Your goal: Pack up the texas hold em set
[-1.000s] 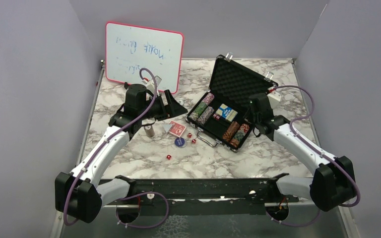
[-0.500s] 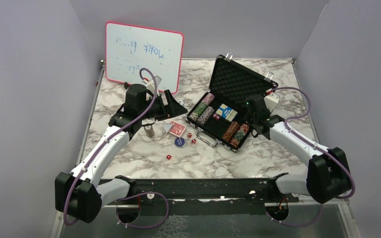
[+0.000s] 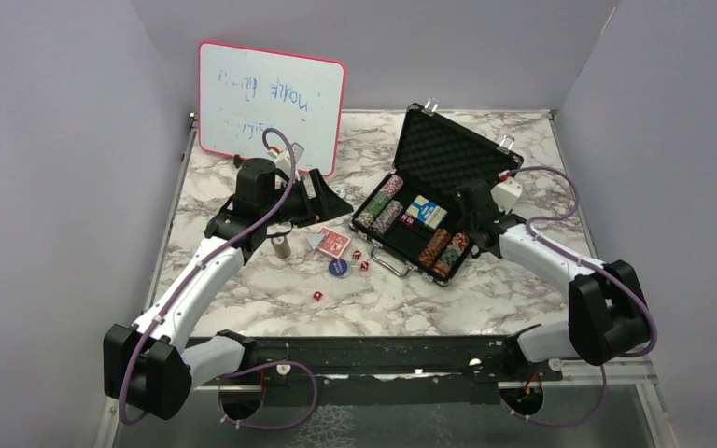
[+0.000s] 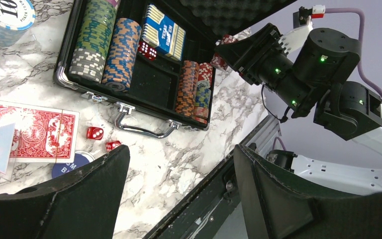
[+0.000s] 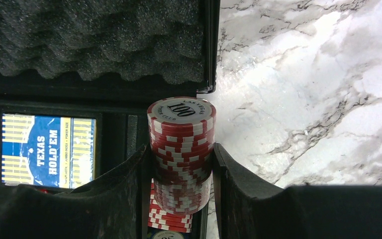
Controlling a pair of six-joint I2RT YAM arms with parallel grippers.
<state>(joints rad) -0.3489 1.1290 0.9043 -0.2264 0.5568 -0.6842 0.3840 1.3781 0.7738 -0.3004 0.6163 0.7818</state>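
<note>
Between right fingers (image 5: pixel 124 194), one chip stack (image 5: pixel 181 144); three loose dice (image 3: pixel 356 254)

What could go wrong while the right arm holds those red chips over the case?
The red chips are loose discs pinched at their sides by the right gripper; they could slip and scatter. They hang at the end of the case, beside its edge, so some might land on the table. A row of chips already lies below, so the fit may be tight.

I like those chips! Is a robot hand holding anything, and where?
The right gripper squeezes the red chip stack by its sides; the left gripper holds nothing.
</note>
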